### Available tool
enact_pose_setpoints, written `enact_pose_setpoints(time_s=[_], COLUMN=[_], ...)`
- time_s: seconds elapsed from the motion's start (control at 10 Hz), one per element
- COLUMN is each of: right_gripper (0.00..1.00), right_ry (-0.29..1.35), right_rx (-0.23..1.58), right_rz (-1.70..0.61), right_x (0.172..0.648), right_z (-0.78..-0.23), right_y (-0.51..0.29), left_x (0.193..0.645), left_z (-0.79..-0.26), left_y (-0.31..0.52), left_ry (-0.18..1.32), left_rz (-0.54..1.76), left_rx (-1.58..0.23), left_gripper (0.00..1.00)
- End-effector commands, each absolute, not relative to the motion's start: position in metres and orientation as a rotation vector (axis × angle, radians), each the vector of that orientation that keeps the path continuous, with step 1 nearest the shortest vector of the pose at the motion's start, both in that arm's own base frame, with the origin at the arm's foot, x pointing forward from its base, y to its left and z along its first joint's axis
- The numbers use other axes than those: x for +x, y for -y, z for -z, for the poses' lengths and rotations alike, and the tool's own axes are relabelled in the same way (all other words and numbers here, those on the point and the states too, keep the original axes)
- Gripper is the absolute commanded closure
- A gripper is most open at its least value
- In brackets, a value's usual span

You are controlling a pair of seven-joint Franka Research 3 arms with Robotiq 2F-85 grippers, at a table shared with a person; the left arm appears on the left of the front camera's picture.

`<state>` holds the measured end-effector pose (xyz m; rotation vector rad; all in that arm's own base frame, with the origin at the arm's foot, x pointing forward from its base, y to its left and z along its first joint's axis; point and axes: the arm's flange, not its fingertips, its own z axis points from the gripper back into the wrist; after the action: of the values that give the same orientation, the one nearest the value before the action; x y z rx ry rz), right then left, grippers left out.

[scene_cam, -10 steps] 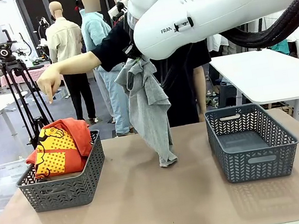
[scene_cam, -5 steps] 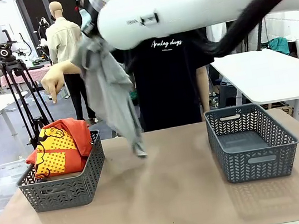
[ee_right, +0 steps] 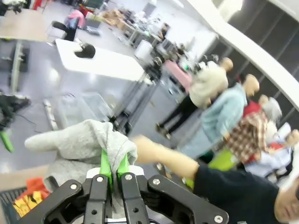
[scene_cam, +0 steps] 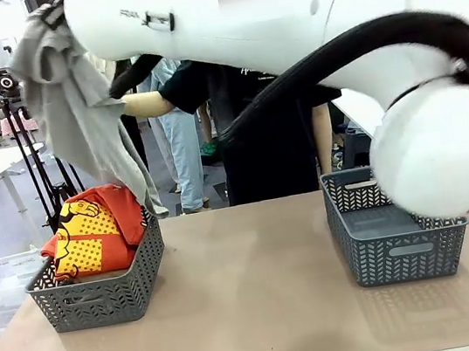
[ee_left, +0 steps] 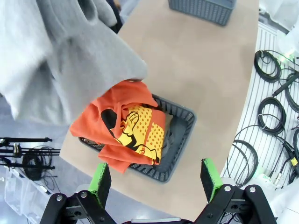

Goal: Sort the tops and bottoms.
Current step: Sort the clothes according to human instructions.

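Grey garment point(scene_cam: 75, 111) above, apparently, left basket point(scene_cam: 101, 288).

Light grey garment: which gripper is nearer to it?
Right. The right gripper is shut on the light grey garment; the left gripper hovers open to the left of the left basket.

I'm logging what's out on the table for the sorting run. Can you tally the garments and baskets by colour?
Light grey garment, held up by the right gripper: 1
Orange-red garment, in the left basket: 1
Grey baskets, left and right: 2
Total: 4
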<state>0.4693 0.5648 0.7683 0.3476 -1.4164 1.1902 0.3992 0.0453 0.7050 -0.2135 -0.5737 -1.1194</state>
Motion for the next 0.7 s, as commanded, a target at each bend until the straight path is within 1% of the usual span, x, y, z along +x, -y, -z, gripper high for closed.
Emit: enact_pose_setpoints(time_s=[0.0,0.1,0.2,0.3,0.6], right_gripper=[1.00,1.00,1.00,1.00,1.00], right_ry=[1.471,1.467,1.421,1.361,1.146], right_rx=[0.514,0.574,0.626,0.687,0.771], right_rz=[-1.266,-1.253,-1.178,-1.103,-0.936], right_x=[0.520,0.521,0.531,0.544,0.579], right_z=[-0.823,-0.823,-0.807,-0.782,-0.683], right_y=[-0.630,-0.638,-0.637,-0.632,-0.640], left_x=[0.398,0.398,0.398,0.398,0.398], left_z=[-0.706,-0.706,-0.706,-0.706,-0.706], left_y=[-0.046,-0.046,-0.046,-0.046,-0.046], left_ry=[0.576,0.576,0.576,0.576,0.576], left_rz=[1.122,1.122,1.122,1.122,1.122], left_rx=[-0.214,-0.214,-0.214,-0.214,-0.214], left_gripper=[0.00,0.00,0.00,0.00,0.00])
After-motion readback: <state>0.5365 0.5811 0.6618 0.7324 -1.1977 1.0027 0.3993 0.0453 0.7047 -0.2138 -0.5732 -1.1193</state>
